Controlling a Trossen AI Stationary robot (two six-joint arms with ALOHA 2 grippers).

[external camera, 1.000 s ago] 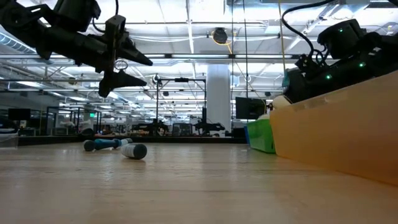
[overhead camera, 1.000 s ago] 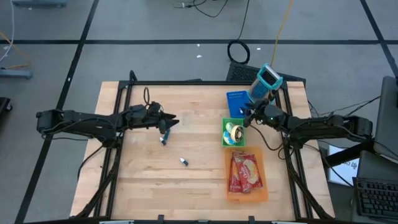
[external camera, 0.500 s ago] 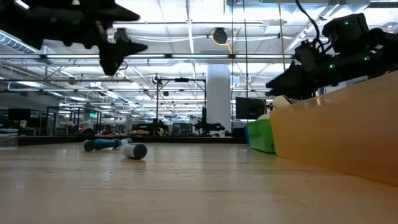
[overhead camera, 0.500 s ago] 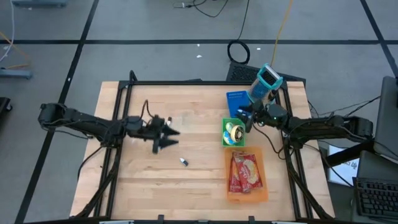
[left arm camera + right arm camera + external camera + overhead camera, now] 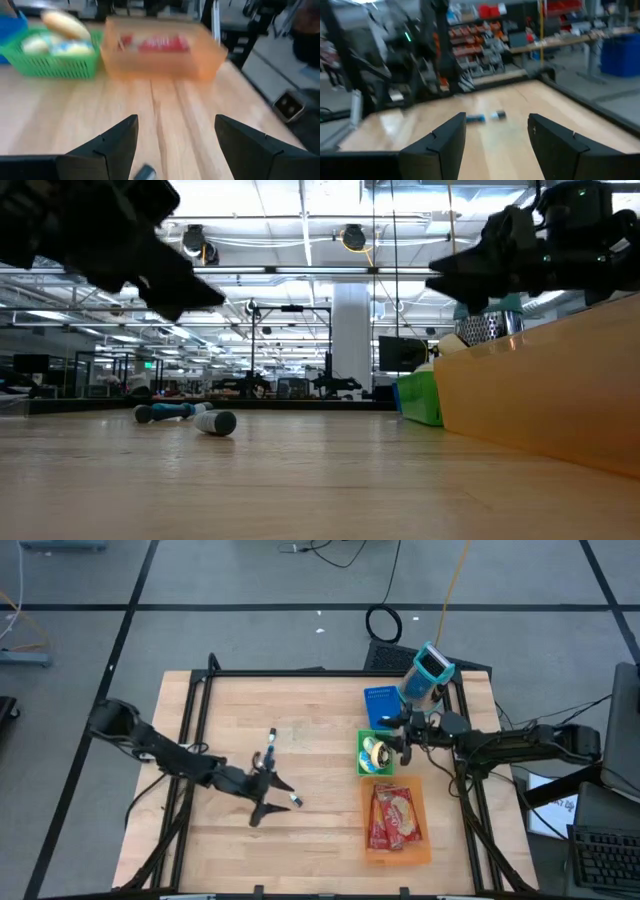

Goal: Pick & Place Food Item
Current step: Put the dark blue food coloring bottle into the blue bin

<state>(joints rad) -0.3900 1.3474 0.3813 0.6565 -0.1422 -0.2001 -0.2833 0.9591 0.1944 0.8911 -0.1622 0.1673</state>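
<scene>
High view, bench (image 5: 320,840): pale wood planks with visible grain, framed by a dark metal rail.
Left hand (image 5: 272,802): over the bench's near-middle, fingers spread apart and holding nothing; in the left wrist view the two dark, wedge-shaped fingers (image 5: 115,145) stand apart with bare wood between them.
Small cylinder (image 5: 296,800): short, light-bodied with a dark end, lying on its side on the wood just beside the left hand's fingertips; whether they touch cannot be told.
Blue-handled item (image 5: 270,743): slim, blue and dark, lying on the bench farther back, just beside the left hand in the high view.
Right hand (image 5: 397,733): above the far edge of the green basket, fingers apart and empty; the right wrist view shows the two dark fingers (image 5: 437,145) separated.
Green basket (image 5: 362,762): square plastic mesh, holding rounded food items (image 5: 377,753), pale yellow and bluish.
Orange bin (image 5: 396,855): translucent rectangular plastic, just in front of the green basket, with a glossy red packet (image 5: 393,816) lying flat inside.
Blue container (image 5: 378,700): rectangular, ridged, touching the green basket's far side.
Low view: the small cylinder (image 5: 215,422) and the blue-handled item (image 5: 167,412) lie on the wood; the orange bin's smooth wall (image 5: 540,400) fills the right side.
</scene>
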